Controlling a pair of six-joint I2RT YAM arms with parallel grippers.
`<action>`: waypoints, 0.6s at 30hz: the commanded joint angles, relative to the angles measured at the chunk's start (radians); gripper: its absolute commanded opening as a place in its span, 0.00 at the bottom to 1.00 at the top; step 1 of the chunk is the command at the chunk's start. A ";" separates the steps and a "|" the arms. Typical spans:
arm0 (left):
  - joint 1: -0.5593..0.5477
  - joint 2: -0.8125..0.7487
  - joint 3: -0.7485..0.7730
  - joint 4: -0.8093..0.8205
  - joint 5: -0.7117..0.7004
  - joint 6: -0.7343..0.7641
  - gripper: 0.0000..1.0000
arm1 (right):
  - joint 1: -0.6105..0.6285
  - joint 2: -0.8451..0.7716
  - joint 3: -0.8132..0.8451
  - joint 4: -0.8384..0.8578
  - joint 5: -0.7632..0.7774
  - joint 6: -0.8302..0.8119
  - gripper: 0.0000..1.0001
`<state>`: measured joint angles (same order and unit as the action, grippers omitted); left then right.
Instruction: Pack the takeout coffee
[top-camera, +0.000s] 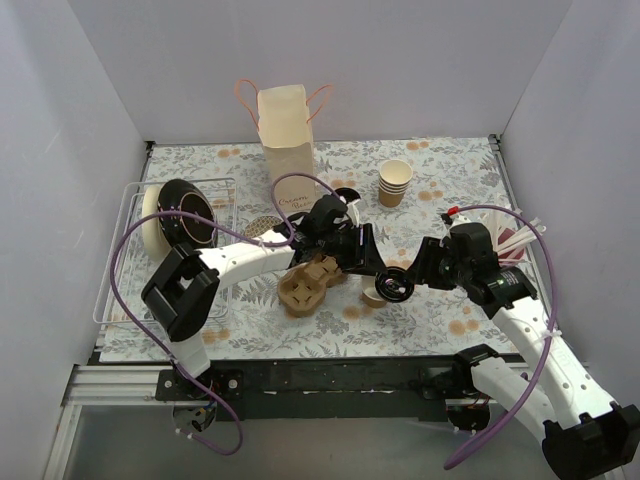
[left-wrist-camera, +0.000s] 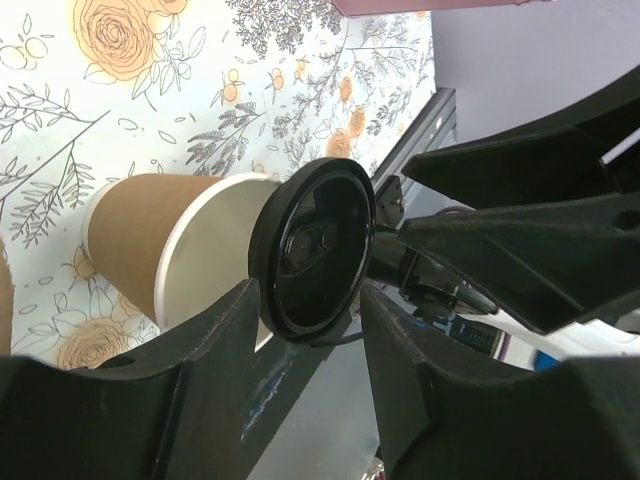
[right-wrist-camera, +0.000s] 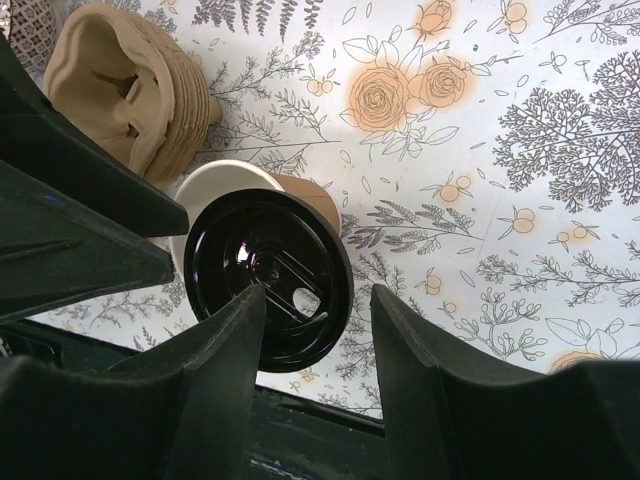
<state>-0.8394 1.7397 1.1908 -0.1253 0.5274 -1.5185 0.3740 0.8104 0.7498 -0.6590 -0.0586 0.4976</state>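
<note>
The takeout coffee's tan paper cup (top-camera: 372, 297) stands on the flowered cloth with its white rim uncovered. It also shows in the left wrist view (left-wrist-camera: 140, 235) and the right wrist view (right-wrist-camera: 310, 195). Its round black lid (top-camera: 392, 285) hangs tilted over the rim's right side (left-wrist-camera: 315, 245) (right-wrist-camera: 270, 275). My left gripper (top-camera: 380, 272) (left-wrist-camera: 310, 300) reaches in from the far left, and the lid's lower edge sits between its fingertips, touching both. My right gripper (top-camera: 408, 280) (right-wrist-camera: 318, 300) faces it from the right with its jaws apart and empty. Its left finger overlaps the lid.
The brown pulp cup carrier (top-camera: 308, 285) (right-wrist-camera: 120, 90) lies just left of the cup. A paper bag (top-camera: 287, 135) stands at the back, with a stack of lidless cups (top-camera: 394, 183) to its right. A wire rack (top-camera: 125, 215) is at the left. Straws (top-camera: 515, 235) lie at the right.
</note>
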 joint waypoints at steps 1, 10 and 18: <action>-0.024 0.026 0.076 -0.089 -0.044 0.069 0.45 | 0.000 -0.020 0.014 0.006 0.013 -0.004 0.54; -0.038 0.049 0.115 -0.155 -0.098 0.101 0.45 | 0.000 -0.022 -0.001 0.016 0.003 -0.004 0.54; -0.043 0.087 0.139 -0.160 -0.095 0.123 0.41 | 0.000 -0.022 -0.017 0.035 -0.003 -0.008 0.54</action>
<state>-0.8745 1.8088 1.2846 -0.2676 0.4446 -1.4242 0.3740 0.8021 0.7353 -0.6556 -0.0589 0.4973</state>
